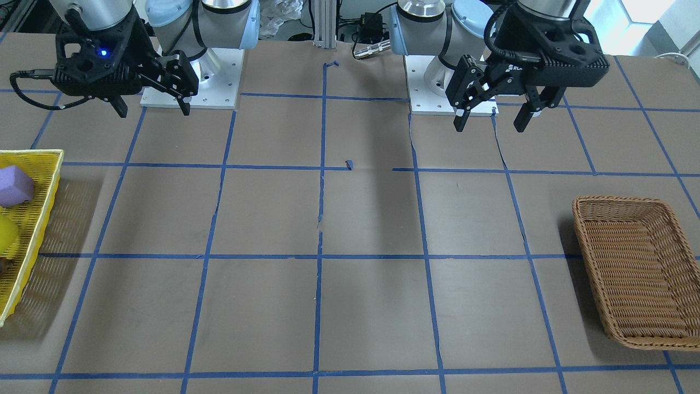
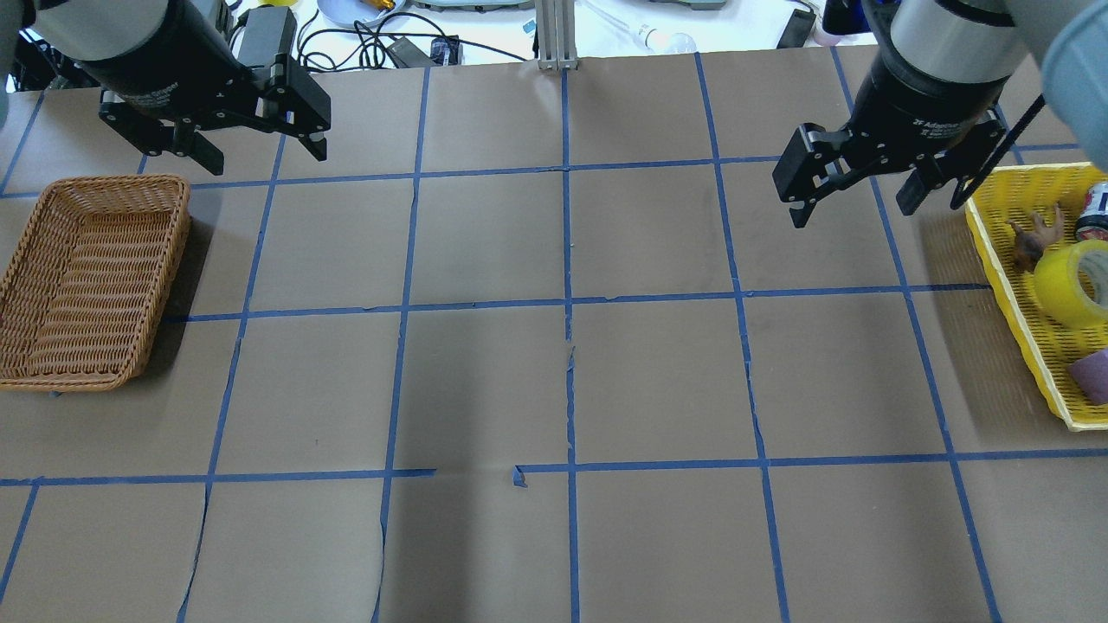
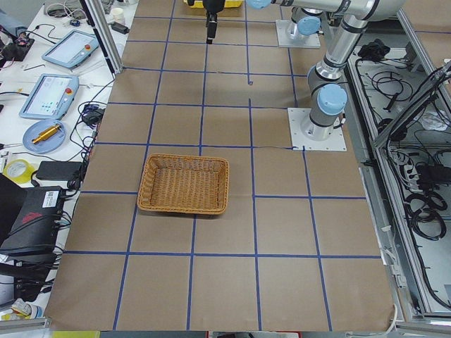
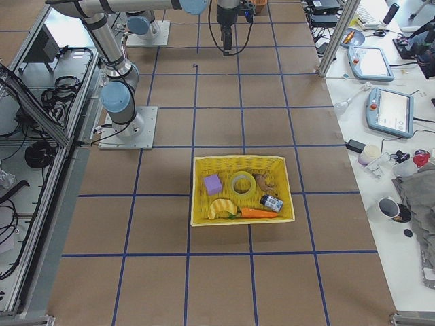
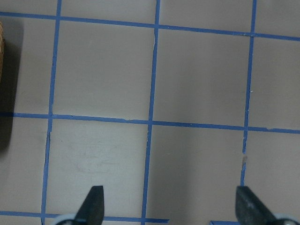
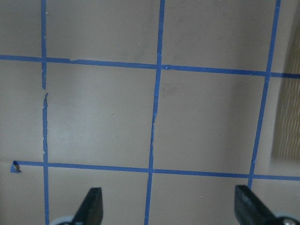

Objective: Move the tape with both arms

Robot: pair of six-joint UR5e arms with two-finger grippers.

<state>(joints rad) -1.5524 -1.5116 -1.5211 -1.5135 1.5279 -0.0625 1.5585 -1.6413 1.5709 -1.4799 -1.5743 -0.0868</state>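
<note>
As it lies in the yellow basket [image 4: 238, 159], the tape [image 2: 1069, 281] sits off the right gripper's [image 2: 853, 212] outer side and lower down, clear of both fingers. Its whitish core faces up, perhaps a little tilted, though the overhead frame crops it. A purple block [image 2: 1092, 376] is just beside it on the robot's side. A brown toy figure [image 2: 1030, 238] is on the far side; I cannot tell whether they touch.

The right gripper hangs above the table [image 2: 649, 234], just inboard of the basket wall, fingers spread wide. The left gripper [image 2: 264, 156] hangs well apart across the table, fingers equally wide. A wicker basket [image 2: 173, 260] lies below it, toward its outer side. The left wrist view shows blue grid lines [image 5: 150, 123] between the fingertips.
</note>
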